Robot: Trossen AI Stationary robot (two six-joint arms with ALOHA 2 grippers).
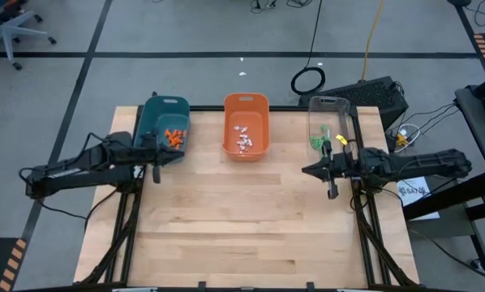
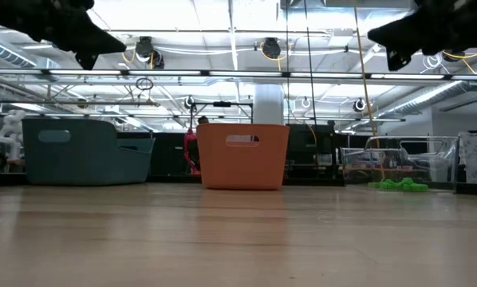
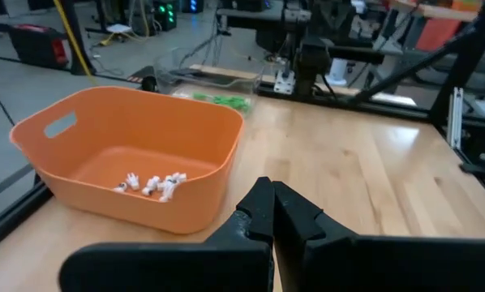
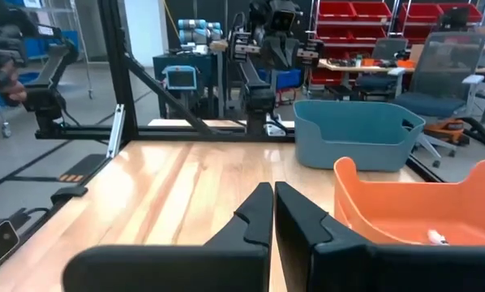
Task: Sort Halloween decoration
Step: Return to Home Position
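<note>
High view: the orange trinkets (image 1: 174,138) lie in the teal bin (image 1: 165,101), the white trinkets (image 1: 243,139) in the orange bin (image 1: 246,98) and the green trinkets (image 1: 318,142) in the clear bin (image 1: 330,101).

Left wrist view: the left gripper (image 3: 267,203) holds its fingers pressed together, empty.

Right wrist view: the right gripper (image 4: 272,203) does likewise.

The pieces are probably light, stiff and slippery, best pinched across the body.

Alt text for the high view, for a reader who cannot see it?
Three bins line the far edge of a wooden table: a teal bin holding orange trinkets, an orange bin holding white trinkets, a clear bin holding green trinkets. The left gripper hangs by the teal bin, the right gripper by the clear bin.
</note>
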